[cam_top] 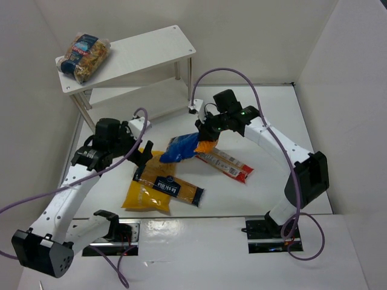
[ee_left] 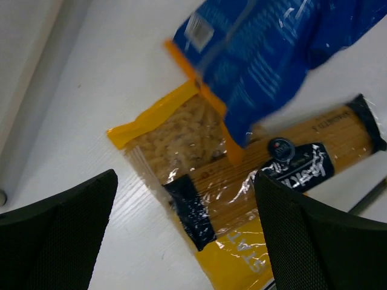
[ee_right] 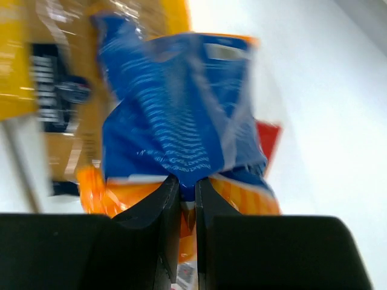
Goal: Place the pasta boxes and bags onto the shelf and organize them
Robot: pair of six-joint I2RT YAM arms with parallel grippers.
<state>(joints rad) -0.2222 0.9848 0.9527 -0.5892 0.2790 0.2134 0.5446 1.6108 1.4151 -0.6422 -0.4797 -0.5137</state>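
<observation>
Pinching the blue bag [cam_top: 180, 149] by its orange end, right gripper [ee_right: 187, 188] clamped at frame centre, left gripper [ee_left: 184, 178] spread wide, empty.

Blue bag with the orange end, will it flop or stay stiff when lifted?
Probably floppy: the blue bag bunches where the right gripper pinches its orange end. Its glossy film may slip. It likely dangles from that end.

Blurred blue bag [ee_right: 175, 121] in right wrist view, red-and-clear pack [cam_top: 233, 167] partly hidden behind it from above
</observation>
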